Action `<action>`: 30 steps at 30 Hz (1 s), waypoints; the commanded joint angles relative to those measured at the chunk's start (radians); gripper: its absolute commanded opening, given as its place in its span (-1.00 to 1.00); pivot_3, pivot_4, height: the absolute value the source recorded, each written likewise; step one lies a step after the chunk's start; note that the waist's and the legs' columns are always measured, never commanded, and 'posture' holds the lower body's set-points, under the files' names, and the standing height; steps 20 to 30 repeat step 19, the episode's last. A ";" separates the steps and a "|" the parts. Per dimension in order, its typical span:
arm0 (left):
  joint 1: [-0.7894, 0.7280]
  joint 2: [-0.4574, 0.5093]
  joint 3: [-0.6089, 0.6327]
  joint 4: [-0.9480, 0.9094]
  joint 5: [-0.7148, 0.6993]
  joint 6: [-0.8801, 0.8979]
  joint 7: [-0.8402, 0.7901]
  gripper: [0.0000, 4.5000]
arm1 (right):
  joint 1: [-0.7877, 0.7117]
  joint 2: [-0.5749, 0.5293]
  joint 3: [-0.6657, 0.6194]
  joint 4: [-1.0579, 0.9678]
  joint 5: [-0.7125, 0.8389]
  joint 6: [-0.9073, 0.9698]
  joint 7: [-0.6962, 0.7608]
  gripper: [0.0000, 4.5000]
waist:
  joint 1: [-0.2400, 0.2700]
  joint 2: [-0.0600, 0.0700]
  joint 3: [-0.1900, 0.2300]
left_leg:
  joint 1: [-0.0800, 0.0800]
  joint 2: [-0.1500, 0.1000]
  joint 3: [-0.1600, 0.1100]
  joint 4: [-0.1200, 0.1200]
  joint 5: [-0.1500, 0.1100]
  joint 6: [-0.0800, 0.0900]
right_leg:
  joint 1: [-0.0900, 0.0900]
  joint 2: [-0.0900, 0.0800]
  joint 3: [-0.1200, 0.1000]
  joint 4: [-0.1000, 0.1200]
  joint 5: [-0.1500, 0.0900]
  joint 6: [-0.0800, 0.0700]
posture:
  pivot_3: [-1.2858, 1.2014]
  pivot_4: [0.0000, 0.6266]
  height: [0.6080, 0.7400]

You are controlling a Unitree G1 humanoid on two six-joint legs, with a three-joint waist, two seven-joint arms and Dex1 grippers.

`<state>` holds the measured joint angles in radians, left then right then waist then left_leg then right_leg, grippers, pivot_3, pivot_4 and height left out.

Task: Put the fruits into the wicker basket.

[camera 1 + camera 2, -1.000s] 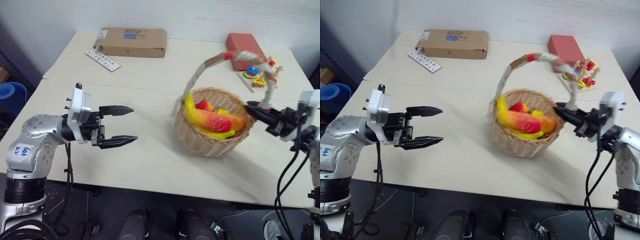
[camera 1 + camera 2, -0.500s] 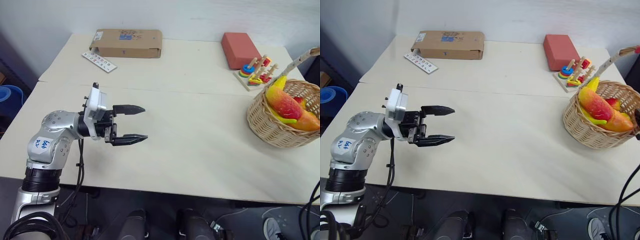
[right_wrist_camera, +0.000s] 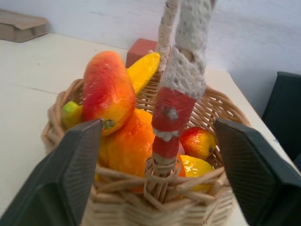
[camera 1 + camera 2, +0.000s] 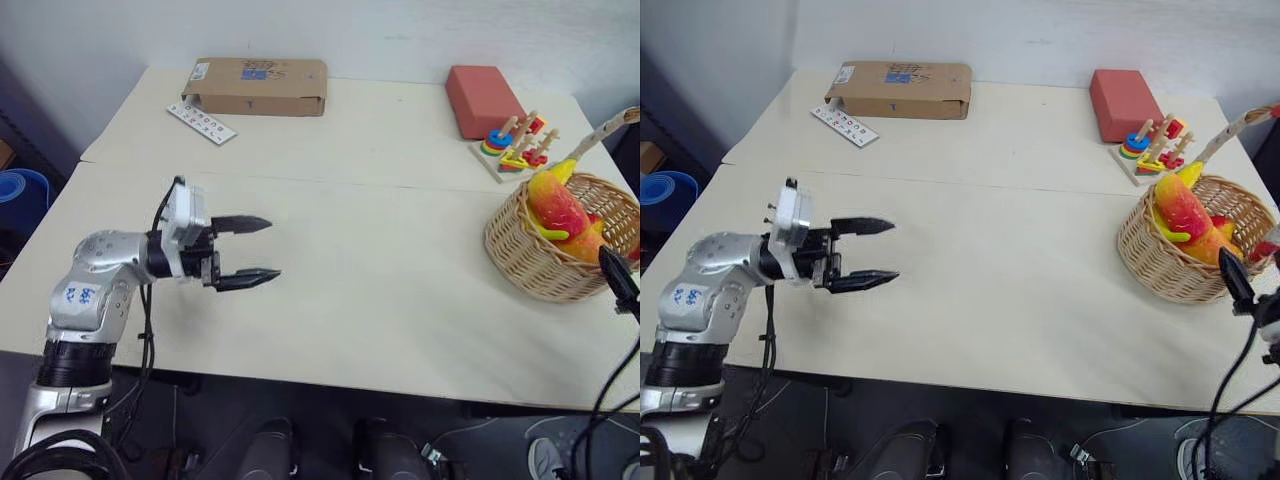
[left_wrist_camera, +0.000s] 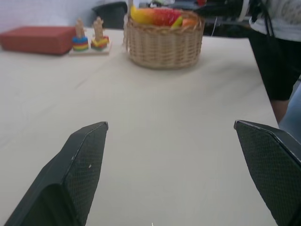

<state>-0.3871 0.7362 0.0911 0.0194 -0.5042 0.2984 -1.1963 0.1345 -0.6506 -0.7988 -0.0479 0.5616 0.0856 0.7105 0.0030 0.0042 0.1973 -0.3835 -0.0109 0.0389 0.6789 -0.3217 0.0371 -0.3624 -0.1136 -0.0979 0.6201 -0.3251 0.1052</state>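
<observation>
The wicker basket (image 4: pixel 535 262) stands on the table near its right edge, its banded handle (image 3: pixel 181 80) rising between my right gripper's fingers. Inside lie the fruits: a red-to-yellow mango (image 3: pixel 107 89) leaning on a yellow banana (image 3: pixel 141 69), with smaller fruits under them. My right gripper (image 3: pixel 157 123) is open at the basket's near right side, its jaws standing either side of the handle's foot. My left gripper (image 4: pixel 272 248) hovers open and empty over the left half of the table, pointing towards the basket (image 5: pixel 162 44).
A flat cardboard box (image 4: pixel 255 85) and a printed strip (image 4: pixel 202 122) lie at the back left. A red block (image 4: pixel 483 98) and a peg-and-ring stacking toy (image 4: pixel 515 145) sit at the back right, just behind the basket. A seam crosses the table.
The basket went from the table's middle to its right edge, carried by the handle. My right gripper has opened off that handle. My left gripper sank a little.
</observation>
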 commanded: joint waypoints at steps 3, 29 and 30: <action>0.162 0.063 0.072 0.015 0.071 -0.131 -0.008 1.00 | 0.178 -0.065 -0.088 -0.070 0.029 -0.078 0.221 0.98 | -0.003 0.000 0.000 | 0.001 0.000 0.000 0.000 0.000 0.000 | 0.000 -0.001 0.001 -0.001 0.000 0.000 | 0.03 -0.52 1.00; 0.465 0.036 0.165 -0.170 0.167 -0.300 0.178 1.00 | -0.043 0.018 0.526 -0.021 -0.149 -0.297 0.485 0.98 | -0.001 0.000 0.000 | 0.013 0.001 0.003 -0.014 -0.002 -0.004 | 0.003 -0.002 0.007 -0.007 -0.003 -0.005 | 0.03 -0.52 1.00; 0.465 0.036 0.165 -0.170 0.167 -0.300 0.178 1.00 | -0.043 0.018 0.526 -0.021 -0.149 -0.297 0.485 0.98 | -0.001 0.000 0.000 | 0.013 0.001 0.003 -0.014 -0.002 -0.004 | 0.003 -0.002 0.007 -0.007 -0.003 -0.005 | 0.03 -0.52 1.00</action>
